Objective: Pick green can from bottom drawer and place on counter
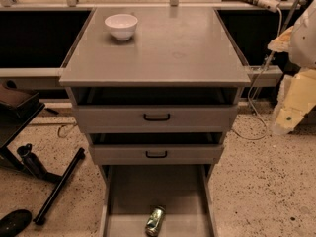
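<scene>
Grey bottom drawer (133, 191) stands open; the green can (155, 221) lies on its side near the front. What seems the gripper (291, 107) hangs right of the counter (168, 48), open or closed I cannot tell. Best descend straight, clasping across the can's body.

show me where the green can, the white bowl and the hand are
green can (155, 221): camera view, middle of its side
white bowl (121, 30): camera view, front of its outer wall
hand (287, 113): camera view, pale lower end, at the right edge beside the counter (168, 53)
</scene>
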`<action>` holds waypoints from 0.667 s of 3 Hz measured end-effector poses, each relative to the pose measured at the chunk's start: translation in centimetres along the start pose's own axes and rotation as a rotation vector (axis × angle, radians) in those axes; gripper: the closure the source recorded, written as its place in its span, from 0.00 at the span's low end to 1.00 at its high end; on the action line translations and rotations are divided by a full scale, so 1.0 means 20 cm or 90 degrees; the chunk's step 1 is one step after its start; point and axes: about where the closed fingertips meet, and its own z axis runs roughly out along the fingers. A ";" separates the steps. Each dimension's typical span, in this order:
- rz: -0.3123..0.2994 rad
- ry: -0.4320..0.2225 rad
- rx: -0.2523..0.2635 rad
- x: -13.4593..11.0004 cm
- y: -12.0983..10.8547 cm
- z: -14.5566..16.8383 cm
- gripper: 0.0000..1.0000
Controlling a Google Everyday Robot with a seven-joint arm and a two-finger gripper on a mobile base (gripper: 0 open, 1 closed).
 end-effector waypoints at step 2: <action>0.009 -0.032 -0.012 0.03 0.04 0.11 0.00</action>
